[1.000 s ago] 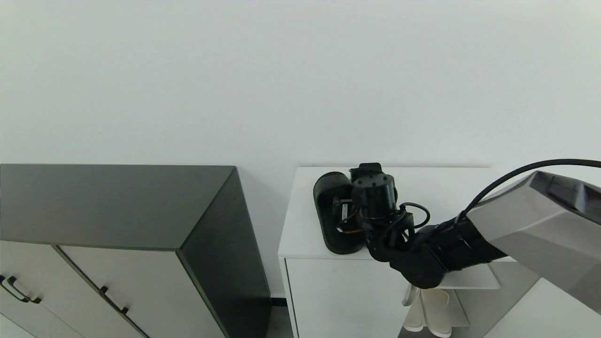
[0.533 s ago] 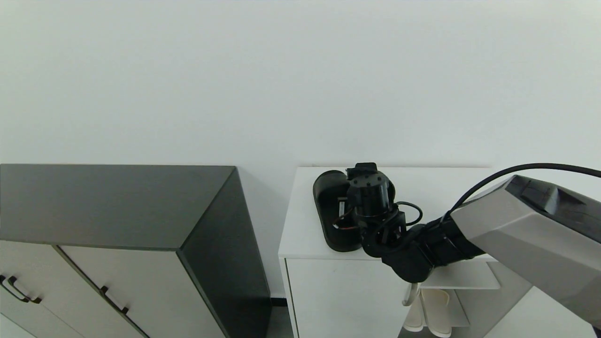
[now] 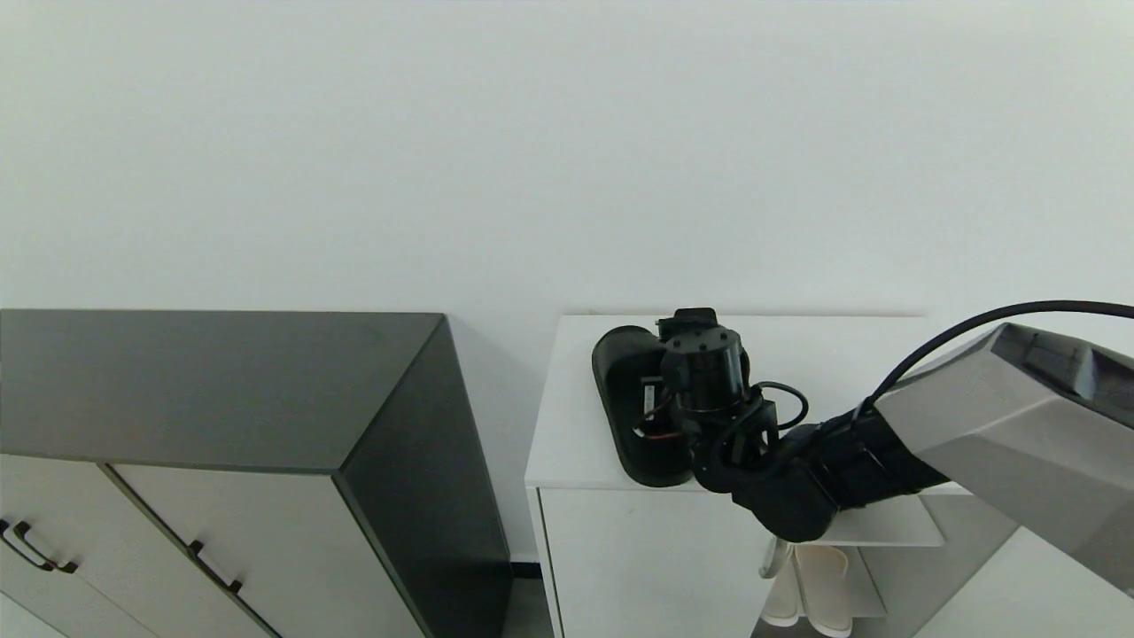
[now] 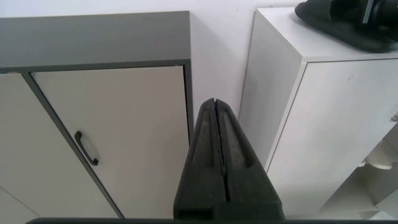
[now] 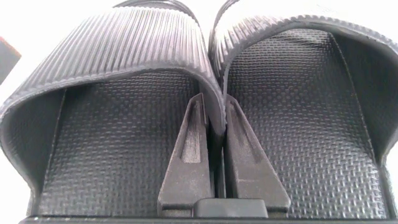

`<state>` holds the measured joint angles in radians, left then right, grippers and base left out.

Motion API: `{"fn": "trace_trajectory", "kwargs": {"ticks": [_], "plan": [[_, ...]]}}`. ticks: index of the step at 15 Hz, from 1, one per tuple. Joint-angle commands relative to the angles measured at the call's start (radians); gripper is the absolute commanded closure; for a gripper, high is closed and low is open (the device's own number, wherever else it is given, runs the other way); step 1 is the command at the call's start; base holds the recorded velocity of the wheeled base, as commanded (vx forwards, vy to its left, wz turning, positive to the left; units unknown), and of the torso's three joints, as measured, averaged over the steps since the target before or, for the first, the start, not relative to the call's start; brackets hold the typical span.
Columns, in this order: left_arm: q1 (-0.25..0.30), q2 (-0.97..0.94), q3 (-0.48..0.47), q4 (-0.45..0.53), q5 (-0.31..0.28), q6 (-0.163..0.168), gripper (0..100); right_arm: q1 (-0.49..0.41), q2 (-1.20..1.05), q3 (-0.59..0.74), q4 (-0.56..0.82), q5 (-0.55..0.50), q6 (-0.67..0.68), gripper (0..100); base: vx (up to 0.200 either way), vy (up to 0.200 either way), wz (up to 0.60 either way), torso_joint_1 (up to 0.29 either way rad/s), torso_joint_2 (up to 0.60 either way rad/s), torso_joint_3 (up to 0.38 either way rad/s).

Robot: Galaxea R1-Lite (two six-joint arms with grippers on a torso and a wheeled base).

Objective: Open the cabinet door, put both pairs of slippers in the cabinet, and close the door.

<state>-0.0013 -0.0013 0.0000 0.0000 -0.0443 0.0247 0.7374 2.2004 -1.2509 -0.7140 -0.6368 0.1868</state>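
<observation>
Right wrist view is the useful one here: the right gripper (image 5: pixel 214 104) has its fingers squeezed narrow on the inner strap edges of the black slippers (image 5: pixel 124 124), pinching both together. In the head view the wrist covers that grip, but you get the pair on top of the white cabinet (image 3: pixel 567 434), near its left edge. Lower down a white pair (image 3: pixel 819 580) sits in the open compartment, partly cut off. The left gripper (image 4: pixel 214 109), fingers pressed together on nothing, hangs in front of the grey-topped cabinet (image 4: pixel 93 37).

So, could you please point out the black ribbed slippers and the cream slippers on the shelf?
black ribbed slippers (image 5: pixel 124 62), right wrist view, on one ribbed strap.
cream slippers (image 3: pixel 819 576), head view, on the insole.
</observation>
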Motion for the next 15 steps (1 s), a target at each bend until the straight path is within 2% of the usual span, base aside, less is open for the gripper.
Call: {"fn": "trace_trajectory", "kwargs": {"ticks": [1, 7, 10, 15], "plan": [[0.000, 0.001, 0.000, 0.000, 0.000, 0.000, 100, 0.020, -0.084, 0.051, -0.008, 0.005, 0.000, 100, 0.000, 0.000, 0.00, 0.000, 0.00, 0.000], [0.000, 0.001, 0.000, 0.000, 0.000, 0.000, 100, 0.106, -0.288, 0.272, -0.007, 0.023, 0.000, 100, 0.000, 0.000, 0.00, 0.000, 0.00, 0.000], [0.000, 0.001, 0.000, 0.000, 0.000, 0.001, 100, 0.138, -0.442, 0.465, -0.005, 0.131, 0.002, 100, 0.000, 0.000, 0.00, 0.000, 0.00, 0.000], [0.000, 0.001, 0.000, 0.000, 0.000, 0.000, 100, 0.148, -0.465, 0.502, -0.008, 0.151, -0.035, 100, 0.000, 0.000, 0.00, 0.000, 0.00, 0.000]]}}
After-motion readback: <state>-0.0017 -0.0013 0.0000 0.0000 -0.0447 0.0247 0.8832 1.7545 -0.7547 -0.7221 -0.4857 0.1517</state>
